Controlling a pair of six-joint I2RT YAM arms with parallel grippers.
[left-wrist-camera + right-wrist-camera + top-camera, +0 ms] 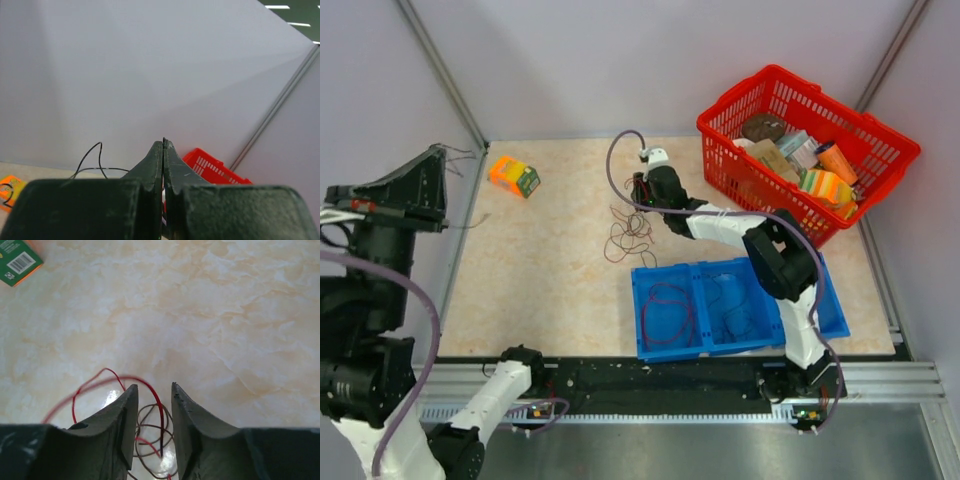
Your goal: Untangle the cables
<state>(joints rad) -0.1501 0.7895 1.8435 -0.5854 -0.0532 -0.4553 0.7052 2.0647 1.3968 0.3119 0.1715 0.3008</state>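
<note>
A tangle of thin dark red and brown cables (629, 238) lies on the table behind the blue tray. My right gripper (641, 190) hangs low over its far end, open. In the right wrist view a red cable (160, 415) runs between the right gripper's (152, 387) fingers, with brown loops (150, 426) below on the table. My left gripper (436, 162) is raised high at the far left, shut, and a thin black cable (99, 150) curls out from its fingers (156, 160). A red cable (665, 312) and a dark cable (735, 312) lie in the tray.
The blue three-compartment tray (835, 310) sits front right. A red basket (772, 85) with several packaged items stands at the back right, also seen in the left wrist view (210, 167). An orange and green box (514, 176) lies at the back left.
</note>
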